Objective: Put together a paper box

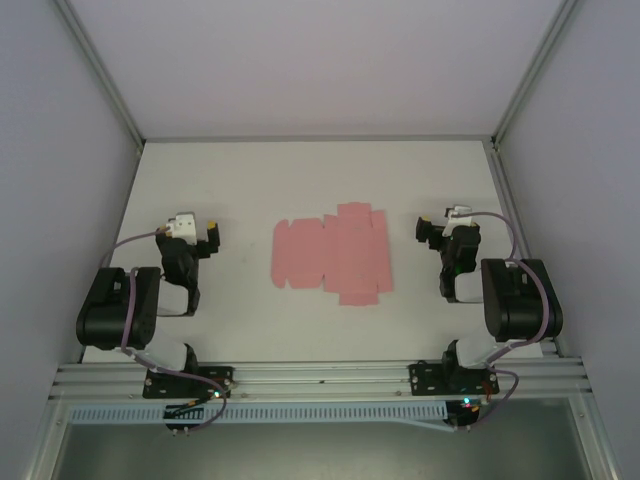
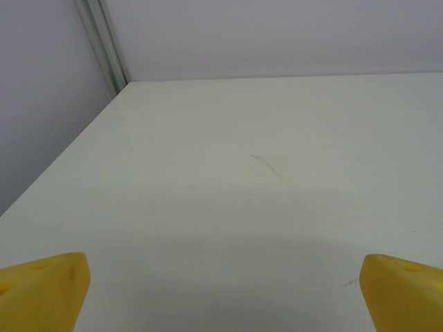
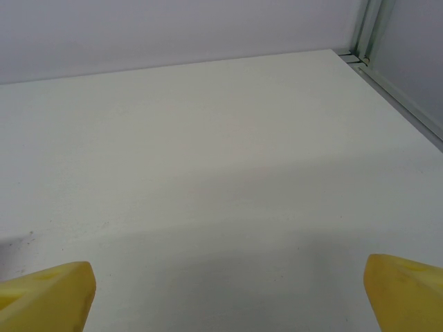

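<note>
- Table (image 1: 300,170): bare white surface runs unobstructed from each gripper to the back wall (image 1: 320,60).
- Paper box (image 1: 330,255): flat pink sheet at the table's centre, lying low. An open lane separates it from the left gripper (image 1: 213,232) and from the right gripper (image 1: 421,230).
- Side walls (image 1: 60,150) and corner frame posts (image 2: 104,45) bound the table left, right and rear.

From above and behind the arm bases (image 1: 186,380), the top camera looks down over the whole table (image 1: 440,180). Each wrist camera sits low and close behind its fingertips (image 2: 41,294), facing ahead of the jaws across that same tabletop.
</note>
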Available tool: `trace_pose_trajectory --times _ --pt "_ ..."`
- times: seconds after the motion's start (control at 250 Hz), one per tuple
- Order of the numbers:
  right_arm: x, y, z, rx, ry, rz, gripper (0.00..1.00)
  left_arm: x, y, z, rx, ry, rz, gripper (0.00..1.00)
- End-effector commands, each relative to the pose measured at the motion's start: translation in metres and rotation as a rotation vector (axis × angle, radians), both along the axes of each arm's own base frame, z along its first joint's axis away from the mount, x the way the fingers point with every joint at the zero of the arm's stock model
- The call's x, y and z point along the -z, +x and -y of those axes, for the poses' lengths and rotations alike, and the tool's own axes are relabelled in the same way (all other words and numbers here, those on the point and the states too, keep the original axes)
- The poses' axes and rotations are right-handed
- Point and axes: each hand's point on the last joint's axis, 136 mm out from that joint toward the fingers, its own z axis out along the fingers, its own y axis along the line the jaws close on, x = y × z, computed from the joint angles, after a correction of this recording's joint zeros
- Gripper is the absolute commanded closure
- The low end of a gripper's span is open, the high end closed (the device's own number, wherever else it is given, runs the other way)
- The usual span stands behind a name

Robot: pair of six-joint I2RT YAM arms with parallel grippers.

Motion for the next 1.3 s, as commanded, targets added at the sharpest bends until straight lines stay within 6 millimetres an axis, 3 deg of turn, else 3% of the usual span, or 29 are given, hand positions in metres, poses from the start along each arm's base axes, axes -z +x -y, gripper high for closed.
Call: trace_pose_trajectory --times 0.0,0.491,0.567,0.767,0.902,0.99,1.106,1.298 --pt "-0.004 0.002 0.000 0.005 0.014 0.009 0.00 -0.014 0.006 -0.001 0.001 -0.003 0.048 0.00" --pt "-0.005 0.001 0.000 0.004 0.012 0.018 0.00 -0.014 0.007 0.005 0.033 -0.002 0.041 0.00" --pt "-0.008 0.000 0.002 0.017 0.015 0.027 0.00 -0.019 0.009 -0.002 -0.007 -0.004 0.036 0.00" --pt "-0.032 0.002 -0.002 -0.010 0.009 -0.002 0.00 -0.043 0.012 0.000 -0.003 -0.031 -0.013 0.00" --pt "-0.061 0.002 -0.009 -0.015 0.054 -0.023 0.00 -0.055 0.018 0.009 -0.003 -0.195 -0.097 0.00" --pt "-0.083 -0.001 -0.025 -0.037 0.114 -0.048 0.01 -0.060 0.018 0.037 0.047 -0.280 -0.150 0.00" --pt "-0.095 -0.013 -0.073 -0.149 0.152 -0.160 0.06 -0.063 0.008 0.084 0.142 -0.359 -0.218 0.00" --pt "-0.070 -0.041 -0.146 -0.294 0.309 -0.439 0.20 -0.047 -0.015 0.139 0.263 -0.463 -0.338 0.00"
